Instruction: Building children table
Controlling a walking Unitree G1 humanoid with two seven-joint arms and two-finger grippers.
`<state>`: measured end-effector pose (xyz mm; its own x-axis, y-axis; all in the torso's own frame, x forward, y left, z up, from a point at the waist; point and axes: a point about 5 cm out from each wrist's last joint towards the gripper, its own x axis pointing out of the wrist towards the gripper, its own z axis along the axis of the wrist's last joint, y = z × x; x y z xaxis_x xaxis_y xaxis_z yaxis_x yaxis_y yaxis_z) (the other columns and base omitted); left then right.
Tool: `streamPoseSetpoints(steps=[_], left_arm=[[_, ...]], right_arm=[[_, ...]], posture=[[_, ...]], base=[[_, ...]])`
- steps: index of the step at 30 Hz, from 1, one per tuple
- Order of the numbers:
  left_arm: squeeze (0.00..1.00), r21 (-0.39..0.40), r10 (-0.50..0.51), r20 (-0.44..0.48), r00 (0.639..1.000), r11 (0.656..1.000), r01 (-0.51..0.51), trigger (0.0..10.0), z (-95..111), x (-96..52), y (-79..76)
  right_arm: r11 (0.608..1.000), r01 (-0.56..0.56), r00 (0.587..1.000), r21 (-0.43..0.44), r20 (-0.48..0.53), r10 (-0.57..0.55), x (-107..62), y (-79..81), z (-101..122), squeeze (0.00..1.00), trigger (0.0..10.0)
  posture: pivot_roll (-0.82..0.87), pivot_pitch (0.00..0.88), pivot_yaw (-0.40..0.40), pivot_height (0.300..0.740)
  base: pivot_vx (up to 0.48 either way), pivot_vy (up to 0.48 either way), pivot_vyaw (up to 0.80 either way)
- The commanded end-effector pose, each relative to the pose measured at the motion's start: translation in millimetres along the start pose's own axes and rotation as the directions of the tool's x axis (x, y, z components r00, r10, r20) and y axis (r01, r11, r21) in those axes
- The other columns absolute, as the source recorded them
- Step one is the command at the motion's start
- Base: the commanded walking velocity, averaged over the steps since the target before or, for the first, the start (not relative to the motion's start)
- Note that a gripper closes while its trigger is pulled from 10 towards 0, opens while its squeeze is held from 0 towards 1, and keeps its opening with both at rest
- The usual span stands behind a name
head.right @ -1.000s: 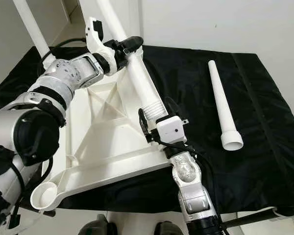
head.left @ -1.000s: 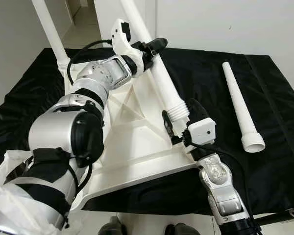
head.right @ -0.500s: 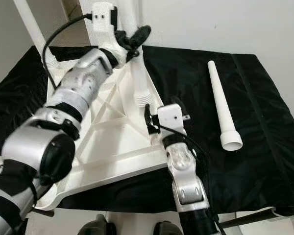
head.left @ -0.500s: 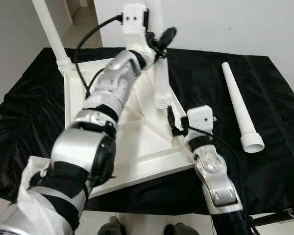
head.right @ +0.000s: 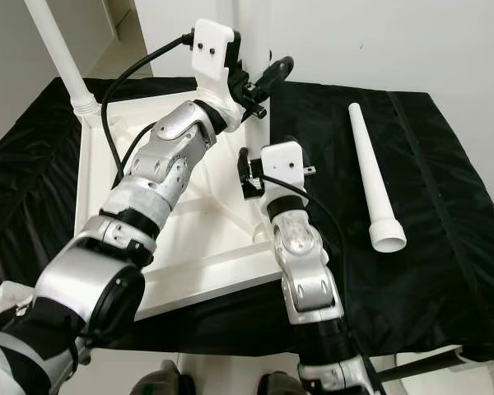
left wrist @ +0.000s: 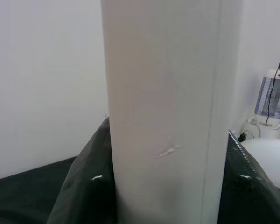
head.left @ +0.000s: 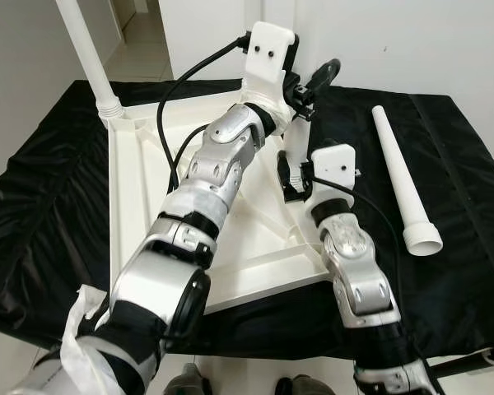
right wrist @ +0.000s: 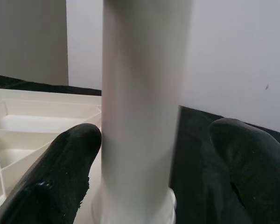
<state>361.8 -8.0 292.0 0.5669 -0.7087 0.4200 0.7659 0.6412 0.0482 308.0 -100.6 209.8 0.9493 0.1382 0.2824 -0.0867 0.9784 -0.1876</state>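
While I hold a white leg (left wrist: 161, 116) upright over the near right corner of the upturned tabletop (head.left: 140, 206), my left gripper (head.left: 303, 86) is clamped on it high up, the black fingers (left wrist: 84, 186) pressed against both of its sides. My right gripper (head.left: 290, 174) sits low by the foot of the same leg, its fingers (right wrist: 60, 172) spread to either side with a visible gap on one side, so it brackets the leg and does not pinch it. The tabletop lies underside up on the black cloth (head.left: 49, 214) that covers the bench, nearer the bench's left edge.

I judge the step in hand to be seating this leg in its corner socket. The base is still held above the socket, which is empty. The next move, as I read it, calls for keeping the leg square to the tabletop while lowering it into the socket, with the right gripper steadying the base.

Counting: one tabletop and four legs in sight. One standing leg (head.left: 86, 58) is at the far left corner of the tabletop, another at the far right corner, one is in my grasp, and one loose leg (head.left: 403, 181) lies flat on the cloth toward the bench's right edge, well apart from the tabletop.
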Motion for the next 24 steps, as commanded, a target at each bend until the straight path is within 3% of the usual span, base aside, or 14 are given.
streamPoseSetpoints(steps=[1,7,13,17,24], left_arm=[[0.0,0.028,-0.039,0.01,0.999,0.999,0.039,10.0,4,1.8,-7.5],[0.0,0.014,-0.072,0.021,0.997,0.997,0.071,10.0,5,1.4,-23.3],[0.0,0.011,-0.075,0.023,0.997,0.997,0.075,10.0,5,1.3,-25.6],[0.0,0.01,-0.068,0.038,0.997,0.998,0.068,10.0,10,2.5,-26.5],[0.0,0.015,-0.063,0.05,0.997,0.998,0.062,10.0,15,2.8,-26.5]], right_arm=[[1.0,0.016,1.0,0.008,-0.017,-0.016,3.9,-2.4,-1,0.0,10.0],[0.999,0.025,0.999,0.027,-0.023,-0.024,14.5,-5.4,2,0.0,10.0],[0.999,0.026,0.999,0.035,-0.027,-0.025,16.6,-6.1,1,0.0,10.0],[0.995,0.022,0.998,0.096,-0.06,-0.017,19.7,-3.0,-3,0.0,10.0],[0.992,0.012,0.995,0.129,-0.098,0.0,20.5,0.8,-9,0.0,10.0]], posture=[[-0.02,0.006,0.009,0.74],[-0.01,0.0,0.006,0.74],[-0.01,0.0,0.006,0.74],[0.0,0.0,0.007,0.74],[0.0,0.0,0.008,0.74]], base=[[0.0,0.0,0.0],[0.0,0.0,0.0],[0.0,0.0,0.0],[0.0,0.0,0.0],[0.0,0.0,0.0]])
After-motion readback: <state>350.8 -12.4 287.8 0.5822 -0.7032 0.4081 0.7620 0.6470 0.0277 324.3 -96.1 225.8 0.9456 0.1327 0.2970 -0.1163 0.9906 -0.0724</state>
